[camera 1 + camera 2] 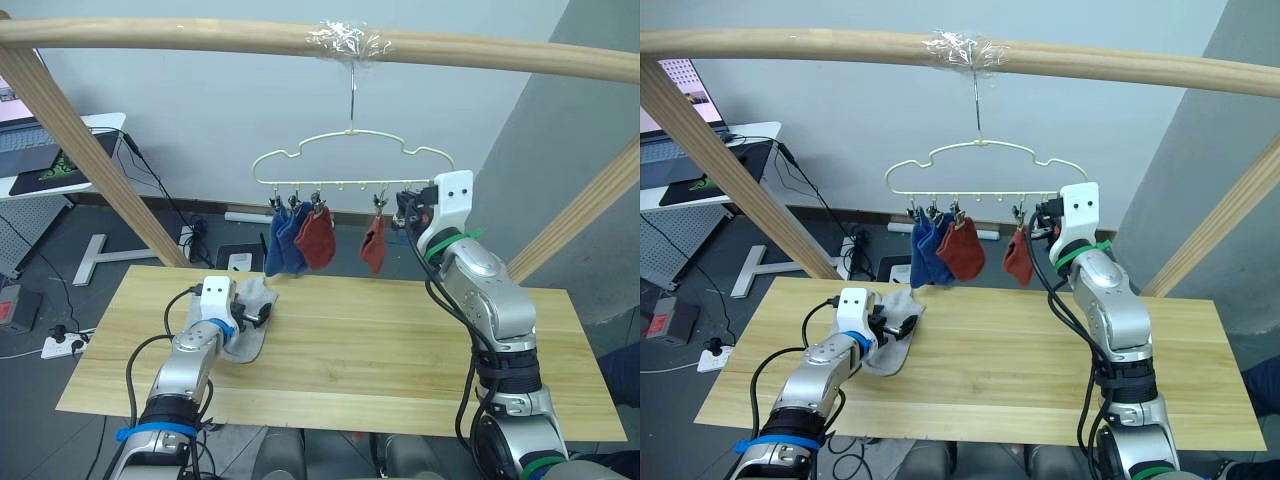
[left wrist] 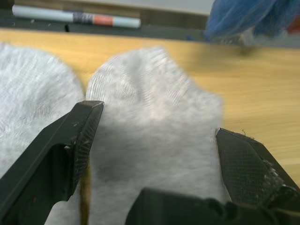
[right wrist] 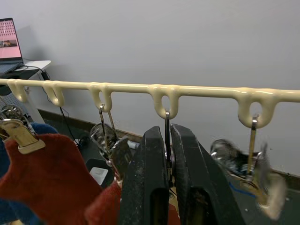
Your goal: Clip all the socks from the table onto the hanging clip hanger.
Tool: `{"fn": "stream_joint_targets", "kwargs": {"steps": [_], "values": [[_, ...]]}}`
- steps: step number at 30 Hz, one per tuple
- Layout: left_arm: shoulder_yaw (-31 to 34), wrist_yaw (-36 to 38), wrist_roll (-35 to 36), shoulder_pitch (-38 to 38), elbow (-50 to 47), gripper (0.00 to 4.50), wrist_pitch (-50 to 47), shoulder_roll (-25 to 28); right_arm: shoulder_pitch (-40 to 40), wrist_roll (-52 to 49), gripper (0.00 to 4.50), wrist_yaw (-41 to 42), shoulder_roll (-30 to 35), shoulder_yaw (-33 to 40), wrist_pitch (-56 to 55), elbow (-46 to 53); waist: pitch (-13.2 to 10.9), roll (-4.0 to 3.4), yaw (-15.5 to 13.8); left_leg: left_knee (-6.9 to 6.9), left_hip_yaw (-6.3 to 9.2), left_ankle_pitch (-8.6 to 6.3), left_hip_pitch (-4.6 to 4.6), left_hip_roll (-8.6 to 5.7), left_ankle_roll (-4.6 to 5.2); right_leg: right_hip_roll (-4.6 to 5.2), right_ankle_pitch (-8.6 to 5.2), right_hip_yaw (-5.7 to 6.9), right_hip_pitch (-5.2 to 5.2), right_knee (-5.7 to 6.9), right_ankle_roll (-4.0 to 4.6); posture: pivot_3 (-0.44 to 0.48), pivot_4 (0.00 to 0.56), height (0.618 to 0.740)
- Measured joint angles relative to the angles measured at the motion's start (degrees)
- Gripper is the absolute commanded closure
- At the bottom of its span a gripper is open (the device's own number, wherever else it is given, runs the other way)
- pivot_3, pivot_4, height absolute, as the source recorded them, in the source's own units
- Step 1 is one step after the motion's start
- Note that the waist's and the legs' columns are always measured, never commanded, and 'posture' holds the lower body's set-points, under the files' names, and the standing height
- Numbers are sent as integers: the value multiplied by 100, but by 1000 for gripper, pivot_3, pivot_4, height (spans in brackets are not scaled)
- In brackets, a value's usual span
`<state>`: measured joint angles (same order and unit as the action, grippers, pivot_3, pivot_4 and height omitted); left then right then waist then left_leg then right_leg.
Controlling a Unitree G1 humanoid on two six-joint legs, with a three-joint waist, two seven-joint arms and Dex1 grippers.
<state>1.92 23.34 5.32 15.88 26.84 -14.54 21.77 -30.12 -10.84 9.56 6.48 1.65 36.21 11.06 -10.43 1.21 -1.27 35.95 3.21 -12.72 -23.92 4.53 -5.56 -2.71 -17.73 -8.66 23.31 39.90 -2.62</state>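
My left hand (image 2: 154, 140) stood wide over a soft light grey ankle sock (image 2: 154, 117) on the pale wooden worktop (image 1: 400, 340); my right hand (image 3: 166, 164) pinched a grey metal clip (image 3: 167, 140) of the pale yellow wire hanger (image 1: 350, 160). Grabbing both side-by-side socks was the risk.

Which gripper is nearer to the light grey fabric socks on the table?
Left. The left gripper hangs open over the light grey fabric socks; the right gripper is up at the pale yellow wire clip hanger.
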Motion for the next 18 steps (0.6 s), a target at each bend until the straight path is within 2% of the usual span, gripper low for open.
{"fn": "stream_joint_targets", "kwargs": {"steps": [2,8,11,15,18], "values": [[-14,122,-2,26,7,601,-63,6,2,0,4500,2,6,0,52,19,0,-1,0,-1,1,0,2,0,0,0,0,2,0,2,0,101,163,740],[-166,380,-82,-66,-136,2437,-38,23,12,0,4500,7,42,46,105,54,1,-1,1,1,0,0,3,0,0,0,0,-1,-2,2,0,101,164,740],[-255,480,-146,-155,-215,3167,77,22,10,-1,4500,18,79,54,106,55,1,-1,1,1,0,0,3,0,0,0,0,0,-2,3,0,102,163,740],[-328,703,-15,-348,-494,4382,251,-302,-35,-83,4500,31,117,152,173,54,1,-1,-8,3,-1,0,-1,-1,0,2,0,-1,-2,0,0,100,160,740],[-642,1113,172,-513,-1159,4469,289,-567,-182,-467,4500,-73,-89,493,628,72,0,0,-6,2,1,0,-2,0,0,1,0,0,-2,2,0,93,161,740]]}}
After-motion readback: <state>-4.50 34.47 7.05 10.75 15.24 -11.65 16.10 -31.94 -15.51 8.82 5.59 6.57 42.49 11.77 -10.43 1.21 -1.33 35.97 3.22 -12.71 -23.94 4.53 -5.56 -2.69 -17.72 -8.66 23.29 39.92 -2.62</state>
